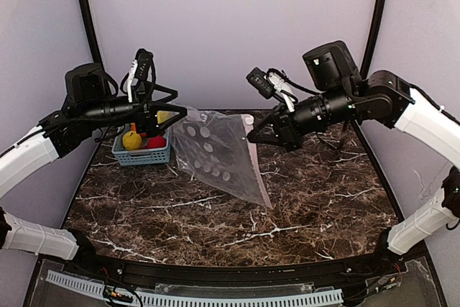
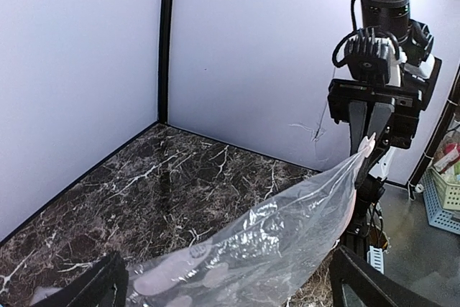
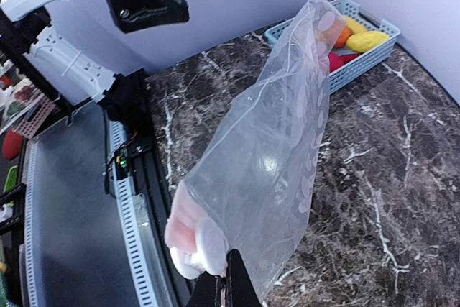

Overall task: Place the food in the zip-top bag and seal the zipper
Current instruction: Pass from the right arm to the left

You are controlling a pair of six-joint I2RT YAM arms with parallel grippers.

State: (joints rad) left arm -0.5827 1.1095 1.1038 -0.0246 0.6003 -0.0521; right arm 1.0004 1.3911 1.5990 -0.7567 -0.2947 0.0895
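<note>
The zip-top bag (image 1: 215, 152) hangs stretched between both grippers, its low corner on the marble. My right gripper (image 1: 251, 131) is shut on the mouth corner beside the white slider (image 3: 208, 249) of the pink zipper (image 3: 183, 217); it also shows in the right wrist view (image 3: 224, 282). My left gripper (image 1: 176, 113) is at the bag's far corner. In the left wrist view (image 2: 223, 292) its fingers (image 2: 108, 285) stand wide apart with the bag (image 2: 273, 242) running between them. The food stays in the basket: yellow pieces (image 3: 368, 39), an orange ball (image 3: 343, 36), a red piece (image 3: 334, 61).
The blue-grey slatted basket (image 1: 140, 154) stands at the back left of the marble table, right behind my left gripper. Pale walls and black frame posts close the back and sides. A slotted cable rail (image 1: 215, 298) runs along the near edge.
</note>
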